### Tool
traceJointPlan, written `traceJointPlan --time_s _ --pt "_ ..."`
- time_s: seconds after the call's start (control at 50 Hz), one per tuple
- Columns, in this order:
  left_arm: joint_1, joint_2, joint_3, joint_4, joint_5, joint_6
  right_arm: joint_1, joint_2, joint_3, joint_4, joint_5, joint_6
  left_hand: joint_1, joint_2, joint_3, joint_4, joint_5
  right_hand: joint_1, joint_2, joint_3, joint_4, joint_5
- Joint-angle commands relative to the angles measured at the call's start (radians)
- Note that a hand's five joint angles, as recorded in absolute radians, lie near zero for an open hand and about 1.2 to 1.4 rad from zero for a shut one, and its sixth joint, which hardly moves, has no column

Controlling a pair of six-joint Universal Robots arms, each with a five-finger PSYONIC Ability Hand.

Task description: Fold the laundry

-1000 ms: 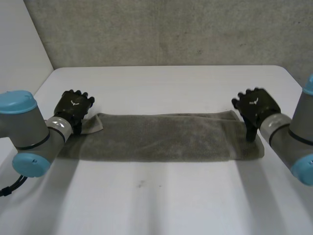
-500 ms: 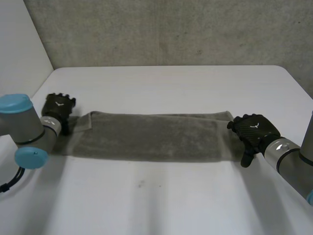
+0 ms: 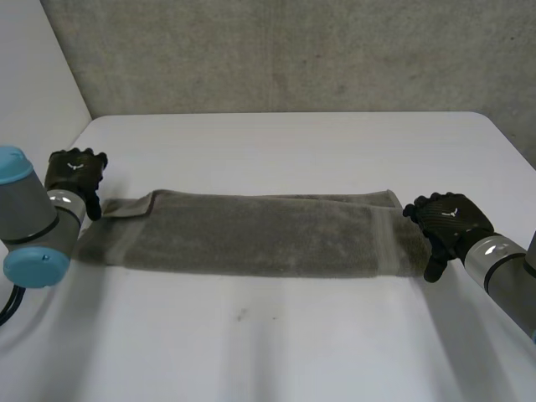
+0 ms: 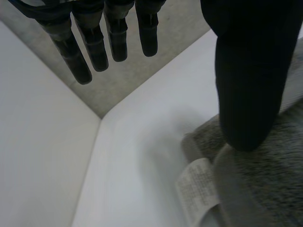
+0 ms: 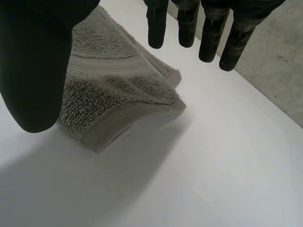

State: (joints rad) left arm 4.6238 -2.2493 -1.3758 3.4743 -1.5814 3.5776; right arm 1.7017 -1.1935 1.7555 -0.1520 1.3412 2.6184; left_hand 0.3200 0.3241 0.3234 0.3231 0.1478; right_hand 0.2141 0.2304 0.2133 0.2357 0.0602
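A grey towel [image 3: 251, 234], folded into a long strip, lies flat across the middle of the white table [image 3: 293, 343]. My left hand [image 3: 74, 174] hovers just beyond the strip's left end with straight fingers and nothing in it. Its wrist view has the thumb [image 4: 251, 71] above the towel's corner [image 4: 270, 194], where a white label [image 4: 196, 187] sticks out. My right hand [image 3: 448, 219] is beside the right end, open and empty. In its wrist view the towel's layered end [image 5: 109, 90] lies under the spread fingers [image 5: 210, 38].
A grey wall [image 3: 293, 50] rises behind the table's far edge, and a white side wall [image 3: 33, 75] stands at the left. Bare tabletop stretches in front of and behind the towel.
Both hands have left the towel's ends, the left moving further left, the right nearer and lower. The towel's left end now lies pulled out longer.
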Motion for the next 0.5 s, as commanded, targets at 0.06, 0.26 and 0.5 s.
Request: traceJointPlan --time_s 0.06,0.26,0.5 --pt "-0.017 -0.007 -0.054 0.000 0.146 -0.002 0.001 0.005 0.010 -0.001 -0.028 0.002 0.046 0.042 0.043 0.043 0.044 -0.040 -0.056 -0.039 -0.061 -0.060" --pt "-0.017 -0.114 0.036 0.025 0.184 -0.002 0.009 0.011 0.015 -0.001 -0.028 0.000 0.052 0.048 0.049 0.049 0.050 -0.040 -0.056 -0.039 -0.061 -0.060" --pt "0.003 -0.240 0.251 0.068 0.038 -0.003 0.009 0.017 0.024 -0.007 -0.028 0.000 0.105 0.101 0.101 0.102 0.103 0.003 -0.013 0.004 -0.019 -0.018"
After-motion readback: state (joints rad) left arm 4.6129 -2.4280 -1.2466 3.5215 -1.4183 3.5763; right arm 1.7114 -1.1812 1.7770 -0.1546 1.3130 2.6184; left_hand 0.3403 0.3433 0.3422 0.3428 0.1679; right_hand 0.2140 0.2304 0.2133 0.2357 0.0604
